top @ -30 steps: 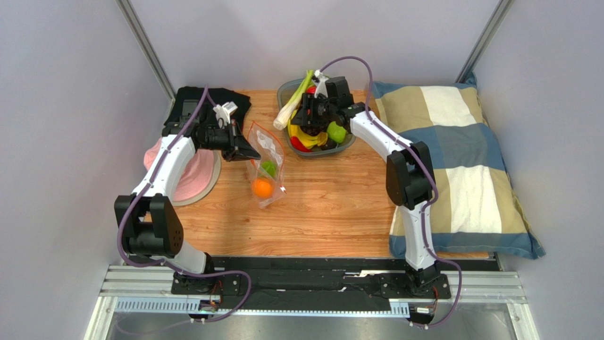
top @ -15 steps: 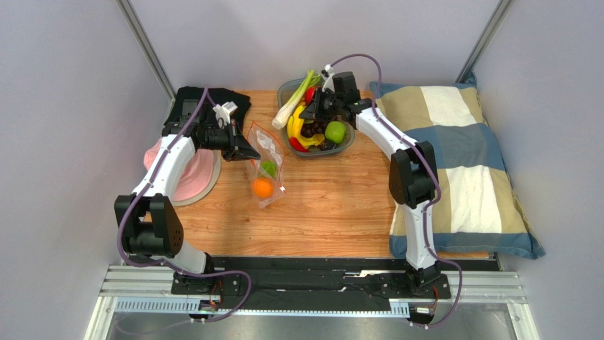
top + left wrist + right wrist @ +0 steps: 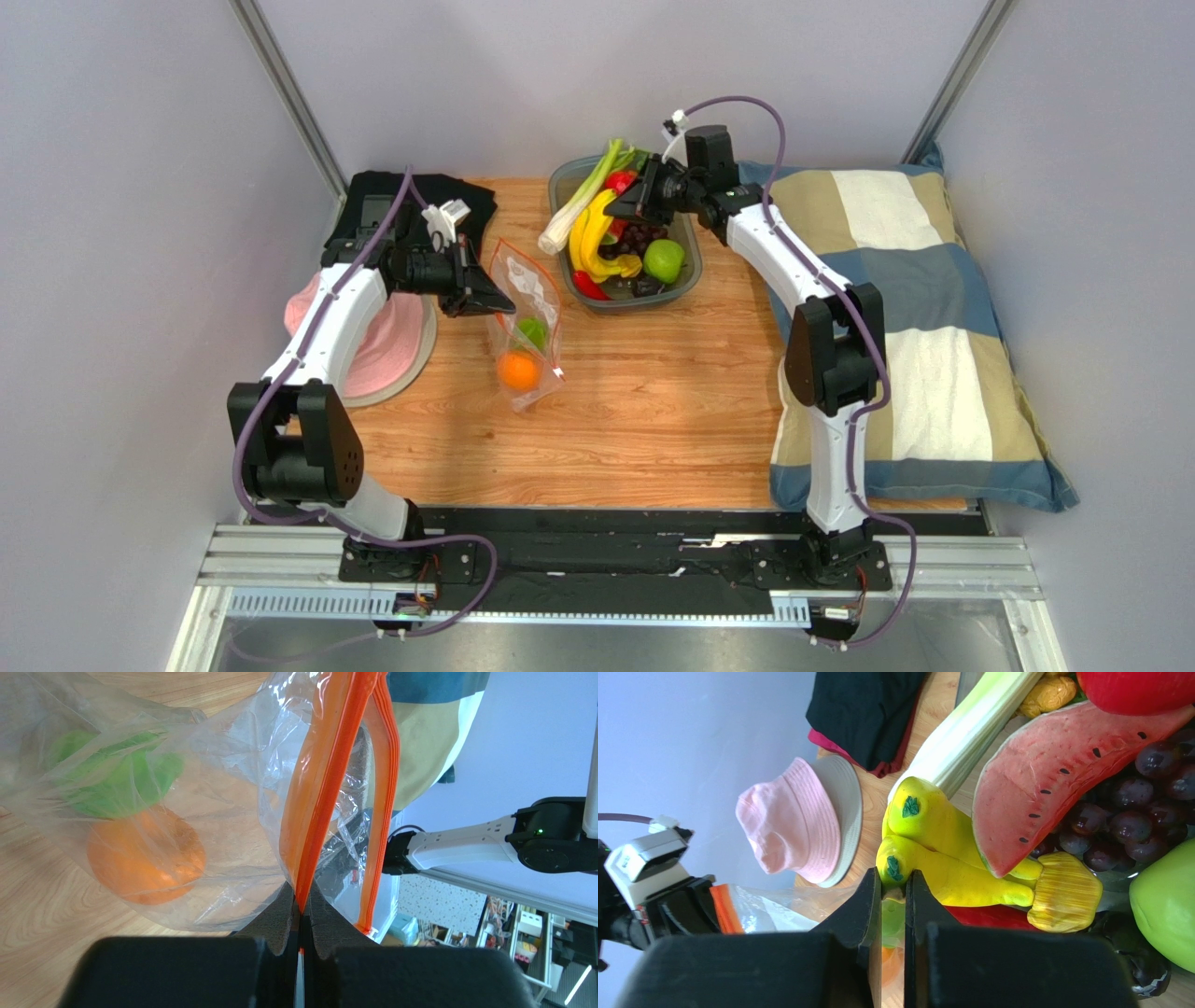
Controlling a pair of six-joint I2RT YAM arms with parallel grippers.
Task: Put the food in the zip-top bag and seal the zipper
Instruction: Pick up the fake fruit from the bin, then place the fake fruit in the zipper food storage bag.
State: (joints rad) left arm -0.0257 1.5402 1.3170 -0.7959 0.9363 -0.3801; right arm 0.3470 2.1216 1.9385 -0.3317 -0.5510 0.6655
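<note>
Fingers of left gripper (image 3: 302, 908): clamped on zipper (image 3: 330, 777), holding zip-top bag (image 3: 231, 749) open.
Bag contents: orange (image 3: 144, 855), green fruit (image 3: 119, 777).
Right gripper (image 3: 893, 882): narrow, apparently pinching yellow banana (image 3: 948, 871) tip.
Overhead, left for you: food in tray (image 3: 690, 284), then sealing.

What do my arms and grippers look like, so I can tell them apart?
They match: the left arm and right arm have white links between bulky black joints, and a purple cable loops along each. The left gripper and right gripper are black, with blocky fingers tapering to dark textured pads. A white bracket sits on the left wrist.
</note>
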